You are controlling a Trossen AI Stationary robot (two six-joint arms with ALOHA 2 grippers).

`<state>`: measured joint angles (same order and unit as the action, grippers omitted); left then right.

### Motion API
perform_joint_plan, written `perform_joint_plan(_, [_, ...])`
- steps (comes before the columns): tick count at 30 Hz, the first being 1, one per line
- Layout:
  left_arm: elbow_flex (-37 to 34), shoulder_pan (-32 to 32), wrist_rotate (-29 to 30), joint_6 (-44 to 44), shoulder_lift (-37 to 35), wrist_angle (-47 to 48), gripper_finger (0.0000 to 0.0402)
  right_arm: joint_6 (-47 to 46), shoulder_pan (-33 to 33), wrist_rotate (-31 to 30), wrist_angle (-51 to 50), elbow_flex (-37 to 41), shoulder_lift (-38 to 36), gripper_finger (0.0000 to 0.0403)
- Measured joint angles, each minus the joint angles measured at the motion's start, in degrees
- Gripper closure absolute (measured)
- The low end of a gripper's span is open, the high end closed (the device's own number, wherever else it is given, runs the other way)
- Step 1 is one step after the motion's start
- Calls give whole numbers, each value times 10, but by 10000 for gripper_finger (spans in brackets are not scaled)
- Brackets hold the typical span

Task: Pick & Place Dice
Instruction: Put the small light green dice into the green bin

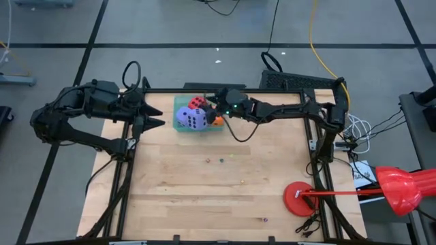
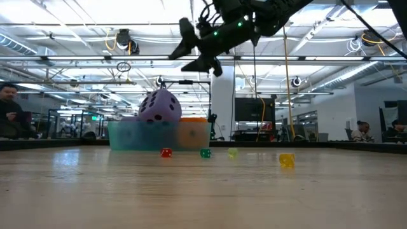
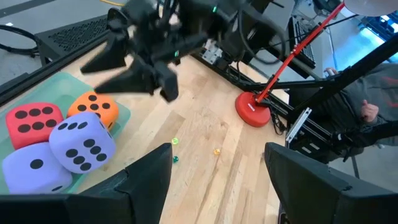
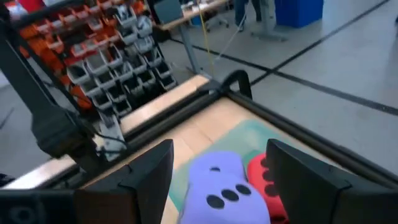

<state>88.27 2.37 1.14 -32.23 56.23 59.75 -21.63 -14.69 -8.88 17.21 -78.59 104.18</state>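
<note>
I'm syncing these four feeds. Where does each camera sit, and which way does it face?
High: overhead, straight down on table, both arms.
Low: table height, level across; right gripper open above the tray.
Left wrist: past the open left gripper toward the dice.
Right wrist: out over the dice.
All four share the purple die.

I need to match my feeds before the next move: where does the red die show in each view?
High view: red die at the teal tray's far edge.
Low view: not visible, hidden behind the tray wall.
Left wrist view: far left, beside the orange die.
Right wrist view: lower right.
Shared landmark: the stacked purple die.
</note>
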Motion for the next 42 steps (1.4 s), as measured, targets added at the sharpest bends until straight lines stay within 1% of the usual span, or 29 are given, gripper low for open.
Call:
perform_joint_plan(2, [0, 0, -4, 0, 0, 0, 135, 0, 0, 3, -10, 0, -18, 154])
perform_joint_plan(4, [0, 0, -10, 0, 0, 0, 135, -3, 3, 29, -14, 0, -35, 154])
perform_joint_plan(6, [0, 0, -22, 0, 0, 0, 135, -16, 7, 76, -26, 0, -59, 154])
perform_joint_plan(10, [0, 0, -57, 3, 1, 0, 135, -39, 20, 187, -38, -1, -96, 162])
perform_joint_plan(12, [0, 0, -64, 4, 6, 1, 135, -43, 31, 239, -46, -1, -110, 166])
perform_joint_plan(16, [0, -7, -76, 17, 17, 6, 135, -43, 59, 312, -76, -1, -134, 177])
perform_joint_plan(18, [0, -14, -76, 25, 22, 7, 135, -38, 77, 333, -98, -1, -142, 183])
perform_joint_plan(22, [0, -24, -57, 47, 44, 8, 135, -31, 112, 348, -151, -1, -146, 194])
perform_joint_plan(25, [0, -32, -36, 85, 62, 16, 135, -28, 135, 349, -193, -1, -146, 200])
perform_joint_plan(28, [0, -40, -14, 110, 78, 17, 135, -1, 153, 347, -250, -1, -146, 204])
perform_joint_plan(37, [0, -56, -11, 117, 127, 4, 135, 87, 163, 342, -409, -1, -146, 205])
perform_joint_plan(40, [0, -57, -10, 121, 141, 7, 135, 145, 163, 315, -459, -1, -146, 205])
perform_joint_plan(42, [0, -57, -5, 116, 148, 5, 135, 189, 163, 284, -486, -1, -146, 205])
